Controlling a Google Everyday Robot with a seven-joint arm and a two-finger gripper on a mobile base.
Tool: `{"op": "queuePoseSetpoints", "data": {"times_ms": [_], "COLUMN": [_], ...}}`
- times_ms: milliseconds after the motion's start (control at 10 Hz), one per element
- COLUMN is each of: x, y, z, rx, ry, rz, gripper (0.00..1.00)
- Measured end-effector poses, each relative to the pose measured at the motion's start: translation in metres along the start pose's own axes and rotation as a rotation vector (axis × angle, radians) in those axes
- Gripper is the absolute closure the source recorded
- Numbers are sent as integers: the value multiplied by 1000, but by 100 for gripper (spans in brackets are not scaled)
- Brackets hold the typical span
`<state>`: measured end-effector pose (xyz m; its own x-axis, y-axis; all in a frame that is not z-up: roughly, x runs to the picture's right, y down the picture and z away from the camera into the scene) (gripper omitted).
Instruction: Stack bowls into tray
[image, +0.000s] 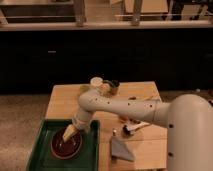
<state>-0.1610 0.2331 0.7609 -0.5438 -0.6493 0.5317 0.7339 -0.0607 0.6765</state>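
Bowls (66, 145) sit nested directly beneath the gripper (66, 136), inside the tray (91, 150); whether it grips or has let go, I cannot tell. Best release gently, then lift straight up.

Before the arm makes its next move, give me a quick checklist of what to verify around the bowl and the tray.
1. Gripper over the tray, not the table: ok, it is down at the bowl.
2. Bowl inside the tray rim: ok, near the middle.
3. Bowl lying flat: ok, it looks level.
4. Two bowls stacked: cannot tell, only one reddish-brown bowl shape shows.
5. Fingers released from the bowl: cannot tell.
6. Arm clear of the cups at the table's far edge: ok, the elbow is just in front of them.
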Motion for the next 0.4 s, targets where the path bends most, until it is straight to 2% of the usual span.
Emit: {"op": "queuePoseSetpoints", "data": {"times_ms": [200,400], "x": [1,4], "y": [-3,-2], "z": [-25,-50], "rx": [-21,-29], "ry": [58,137], "rz": [29,68], "gripper": [23,23]}}
